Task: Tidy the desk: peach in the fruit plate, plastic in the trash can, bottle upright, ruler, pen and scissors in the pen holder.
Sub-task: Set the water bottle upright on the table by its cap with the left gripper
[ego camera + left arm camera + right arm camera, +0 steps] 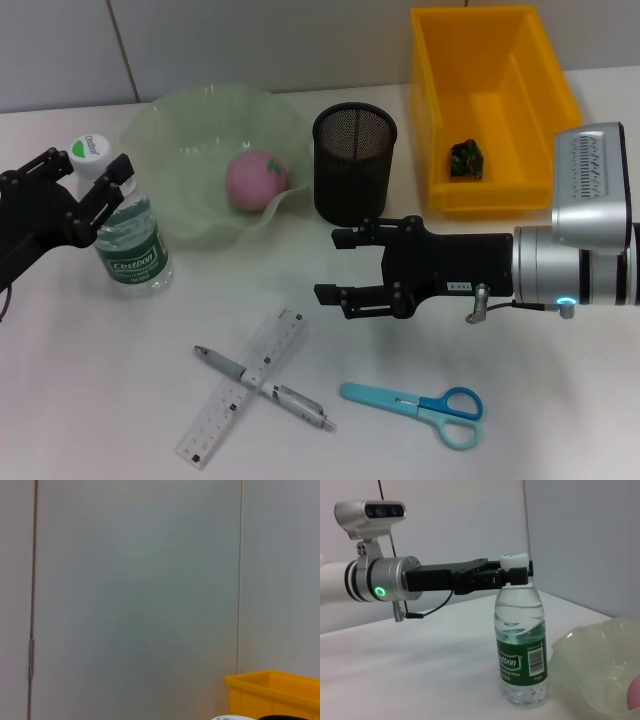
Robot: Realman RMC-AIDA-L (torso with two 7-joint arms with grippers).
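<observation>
Bottle [132,243] stands upright at the left of the desk, just left of the fruit plate [190,130], and my left gripper [97,185] has its fingers spread to either side of the white cap (the right wrist view shows them level with the cap, though I can't say they touch). Peach [256,179] lies in the plate. My right gripper [345,265] hovers open over mid-desk, just near of the black mesh pen holder [354,160]. Nearer me, the pen [265,388] lies crossed with the ruler [242,386], the scissors [425,410] to their right. Plastic [467,158] sits in the yellow trash can [545,75] at far right
</observation>
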